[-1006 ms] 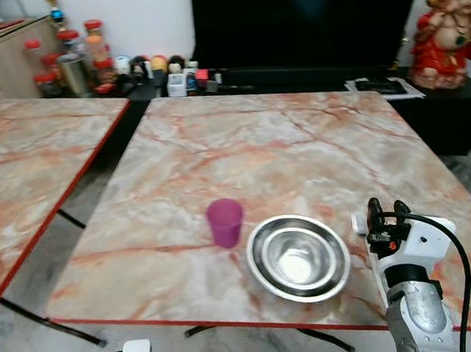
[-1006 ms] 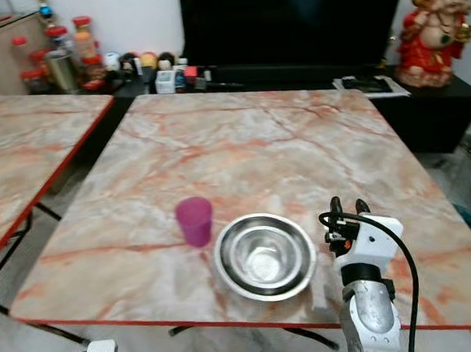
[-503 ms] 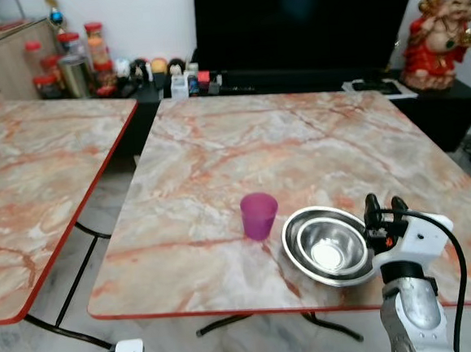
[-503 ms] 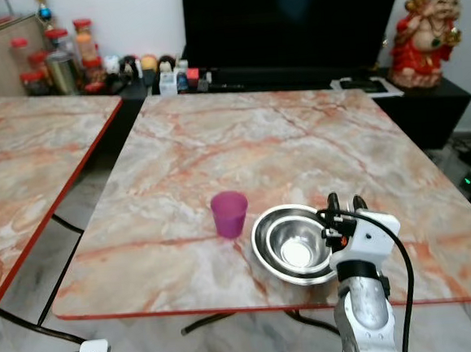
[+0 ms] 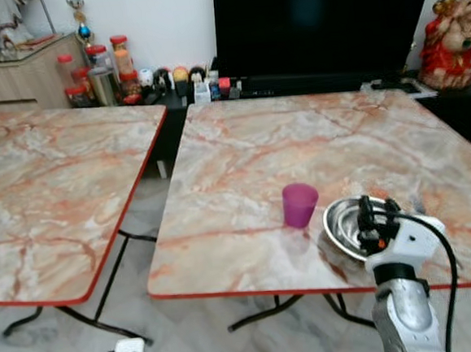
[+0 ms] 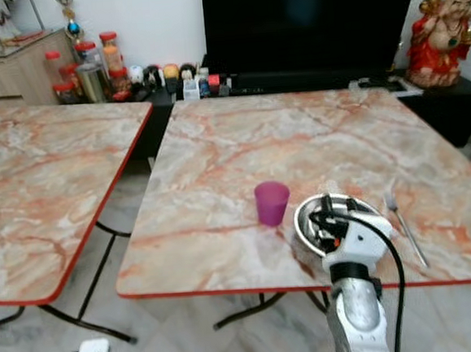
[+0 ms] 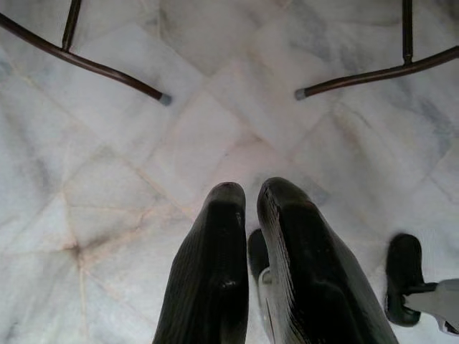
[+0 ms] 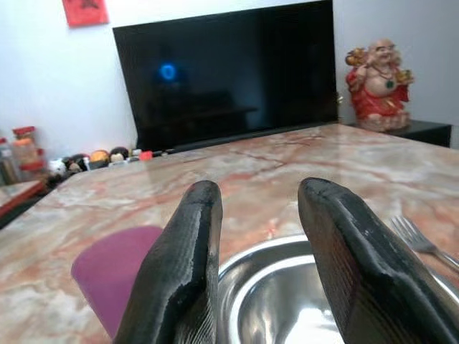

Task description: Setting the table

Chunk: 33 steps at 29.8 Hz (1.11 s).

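The right hand (image 6: 334, 211) hovers with fingers parted and empty over the near rim of the round stainless-steel bowl (image 8: 287, 301), which sits at the near edge of the marble-patterned worktop (image 5: 315, 145), right of the small purple plastic cup (image 5: 300, 204). A silver metal fork (image 6: 402, 220) lies just right of the bowl. Apparently the robot is moving left past the bowl, towards the other table; next it must carry on leftward, leaving the bowl on the table. The left hand (image 7: 251, 265) hangs over the floor, nearly closed and empty.

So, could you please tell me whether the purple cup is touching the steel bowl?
Apart. In the right eye view, a strip of marble tabletop shows between the purple cup and the rim of the steel bowl beside it.
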Tool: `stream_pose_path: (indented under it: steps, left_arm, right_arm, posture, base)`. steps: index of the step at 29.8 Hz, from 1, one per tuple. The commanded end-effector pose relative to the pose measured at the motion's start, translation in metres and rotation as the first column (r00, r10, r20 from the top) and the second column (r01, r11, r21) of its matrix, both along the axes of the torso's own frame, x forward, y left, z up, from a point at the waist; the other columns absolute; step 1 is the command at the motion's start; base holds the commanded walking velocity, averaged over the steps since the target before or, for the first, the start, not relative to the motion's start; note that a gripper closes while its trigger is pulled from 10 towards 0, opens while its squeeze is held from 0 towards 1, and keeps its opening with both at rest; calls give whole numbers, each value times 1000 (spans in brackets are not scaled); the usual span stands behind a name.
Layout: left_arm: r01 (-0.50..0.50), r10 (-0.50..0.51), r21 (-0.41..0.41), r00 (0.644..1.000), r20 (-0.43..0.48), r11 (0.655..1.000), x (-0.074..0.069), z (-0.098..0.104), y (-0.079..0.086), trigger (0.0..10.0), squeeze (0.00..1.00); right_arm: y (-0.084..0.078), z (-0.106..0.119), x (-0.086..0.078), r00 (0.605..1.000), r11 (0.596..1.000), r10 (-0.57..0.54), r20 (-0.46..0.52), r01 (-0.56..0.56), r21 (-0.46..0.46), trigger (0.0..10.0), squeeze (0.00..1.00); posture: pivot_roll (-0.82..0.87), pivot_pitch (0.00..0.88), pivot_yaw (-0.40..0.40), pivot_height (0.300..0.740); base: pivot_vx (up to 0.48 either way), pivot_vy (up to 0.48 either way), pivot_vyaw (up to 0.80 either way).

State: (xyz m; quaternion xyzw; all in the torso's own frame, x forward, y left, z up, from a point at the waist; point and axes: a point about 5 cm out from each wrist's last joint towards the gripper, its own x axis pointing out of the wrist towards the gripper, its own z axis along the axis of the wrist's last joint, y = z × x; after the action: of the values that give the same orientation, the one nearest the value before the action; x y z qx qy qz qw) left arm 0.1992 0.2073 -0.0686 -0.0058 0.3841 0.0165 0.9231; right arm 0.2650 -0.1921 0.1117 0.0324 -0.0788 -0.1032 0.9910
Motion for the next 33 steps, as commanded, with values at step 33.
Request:
stream_pose_path:
  steps: [33]
  left_arm:
    - [-34, 34, 20, 999, -16, 999, -8, -2, 12, 10000, 0]
  right_arm:
    - [15, -12, 3, 994, 996, 92, -52, -92, -2, 10000, 0]
  posture:
    - [-38, 0, -30, 740]
  base:
    - [0, 477, 0]
